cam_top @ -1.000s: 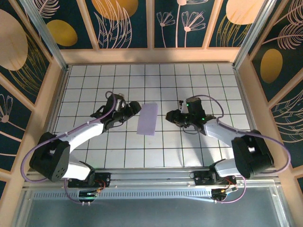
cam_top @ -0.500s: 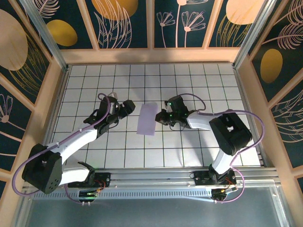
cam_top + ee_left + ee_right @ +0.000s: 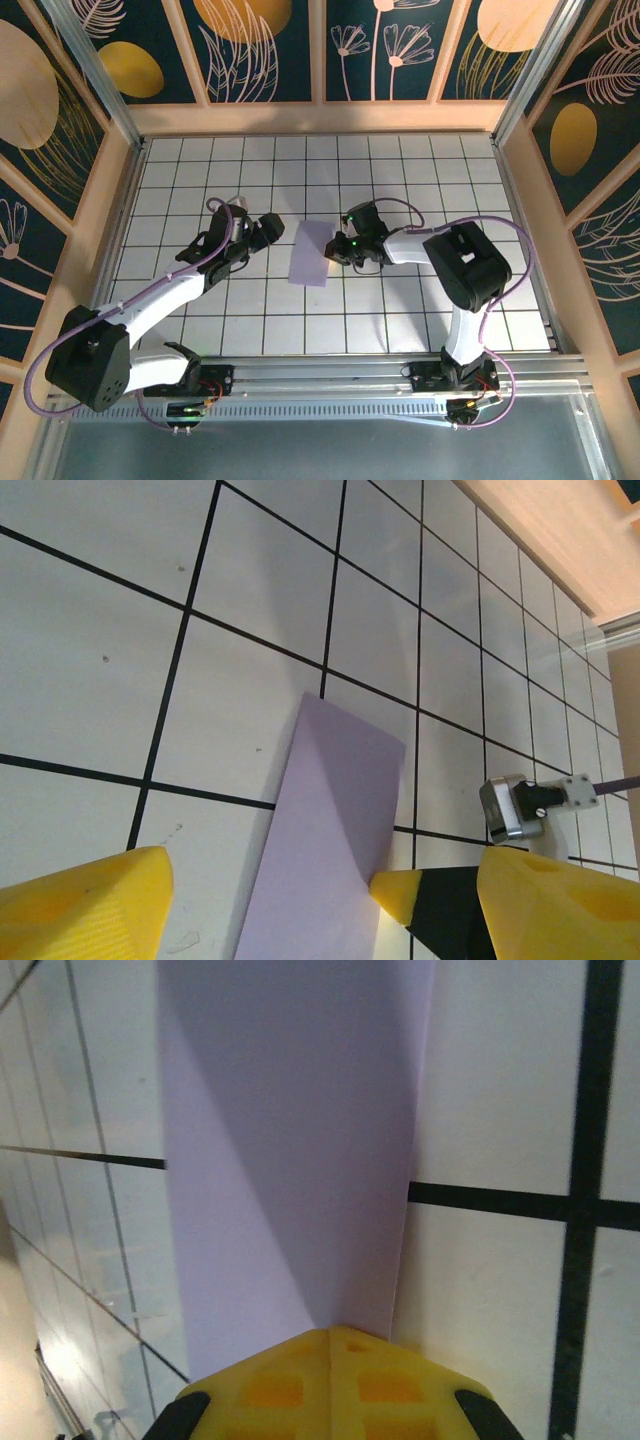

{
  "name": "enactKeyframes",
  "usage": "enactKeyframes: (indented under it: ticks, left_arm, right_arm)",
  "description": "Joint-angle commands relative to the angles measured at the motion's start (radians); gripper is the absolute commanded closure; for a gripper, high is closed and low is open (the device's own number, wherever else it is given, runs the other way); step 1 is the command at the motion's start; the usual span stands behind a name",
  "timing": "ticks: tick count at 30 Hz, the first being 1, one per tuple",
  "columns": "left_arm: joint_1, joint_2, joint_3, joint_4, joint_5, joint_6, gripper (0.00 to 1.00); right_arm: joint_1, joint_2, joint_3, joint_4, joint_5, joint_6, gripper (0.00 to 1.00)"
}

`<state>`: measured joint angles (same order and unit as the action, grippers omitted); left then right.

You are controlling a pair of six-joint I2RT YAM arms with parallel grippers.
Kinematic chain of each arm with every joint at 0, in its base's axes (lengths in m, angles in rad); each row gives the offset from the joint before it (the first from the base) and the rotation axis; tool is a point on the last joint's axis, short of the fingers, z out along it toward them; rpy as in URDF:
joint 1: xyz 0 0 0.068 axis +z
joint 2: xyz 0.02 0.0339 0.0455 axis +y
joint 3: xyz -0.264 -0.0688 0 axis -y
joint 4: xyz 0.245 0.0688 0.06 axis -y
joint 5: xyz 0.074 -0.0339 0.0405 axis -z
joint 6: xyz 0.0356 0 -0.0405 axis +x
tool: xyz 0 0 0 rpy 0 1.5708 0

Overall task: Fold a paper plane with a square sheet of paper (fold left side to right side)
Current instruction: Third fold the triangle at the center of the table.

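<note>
Looking across the last second, we see the right claw (image 3: 336, 249) come in leftward from well right of the sheet of paper (image 3: 312, 253) and draw its jaws together. It now sits with its yellow tip on the sheet's right edge, about halfway along. In the right wrist view the two fingers are pressed tight against each other and the tip rests on the lavender surface. We cannot tell whether any paper is pinched between them, and it reads more as pressing down.

Meanwhile the left claw (image 3: 270, 232) backs off to the left and now hangs just left of the sheet with its jaws wide apart, holding nothing.

The sheet lies flat near the middle of the counter (image 3: 200, 170) as a narrow strip, already halved, and stays almost where it is. We judge that the left-to-right fold is laid over and the right claw is set to pin or flatten it, so creasing looks like the next step.
</note>
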<state>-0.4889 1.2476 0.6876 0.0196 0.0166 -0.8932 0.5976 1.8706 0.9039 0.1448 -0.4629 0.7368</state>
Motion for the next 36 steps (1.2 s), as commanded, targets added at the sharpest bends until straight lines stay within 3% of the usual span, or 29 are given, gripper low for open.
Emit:
enactKeyframes:
  ticks: [1,8,18,24,29,36]
  left_arm:
    - [0.007,0.006,0.016,-0.036,-0.003,0.012,0.20]
    - [0.007,0.060,0.015,-0.035,0.146,-0.005,0.22]
    - [0.000,0.231,0.010,0.044,0.438,-0.002,0.46]
    - [-0.041,0.343,0.056,0.038,0.477,0.008,0.55]
    - [-0.060,0.394,0.100,-0.005,0.406,0.017,0.55]
    - [-0.074,0.450,0.147,-0.055,0.397,0.048,0.56]
  right_arm:
    - [0.008,0.027,0.038,-0.082,0.020,-0.052,1.00]
    - [-0.004,0.013,0.018,-0.150,0.020,-0.131,1.00]
    - [-0.045,-0.063,-0.085,-0.169,-0.066,-0.301,1.00]
    - [-0.045,-0.071,-0.106,-0.188,-0.073,-0.358,1.00]
    - [-0.045,-0.080,-0.111,-0.171,-0.066,-0.350,1.00]
    - [-0.045,-0.088,-0.111,-0.172,-0.056,-0.347,1.00]
